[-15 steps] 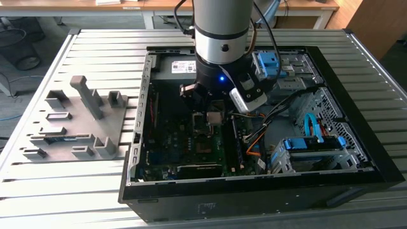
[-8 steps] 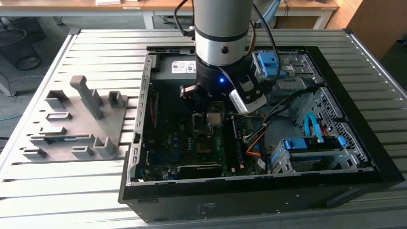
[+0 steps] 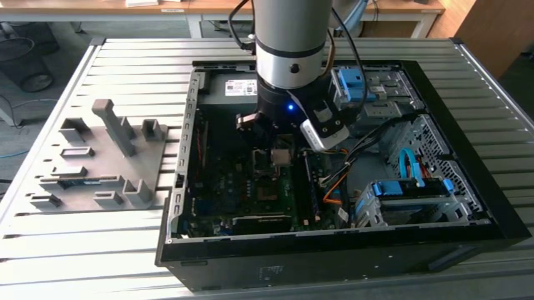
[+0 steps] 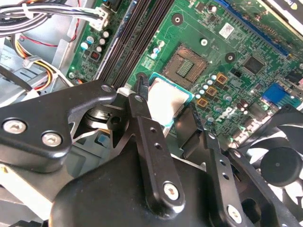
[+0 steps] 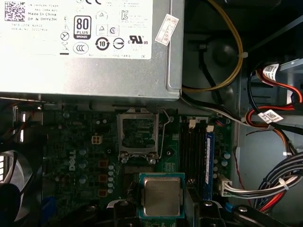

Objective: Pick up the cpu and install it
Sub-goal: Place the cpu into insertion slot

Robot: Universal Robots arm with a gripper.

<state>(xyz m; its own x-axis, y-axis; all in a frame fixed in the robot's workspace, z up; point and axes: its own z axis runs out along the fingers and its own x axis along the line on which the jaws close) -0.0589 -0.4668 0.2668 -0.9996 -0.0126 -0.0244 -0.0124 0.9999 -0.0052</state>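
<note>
Slatted metal table, open black computer case; black gripper, jaws clamped on small square silvery cpu near open socket; misalignment risks bent pins.

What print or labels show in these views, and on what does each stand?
Print is placed here, not quoted.
White label, text and round marks: on the power supply.
Slanted sticker: at that box's corner.
White logo: on the motherboard.
White tags: on the cables.
cpu, held in the gripper: no marks made out on its face.
</note>
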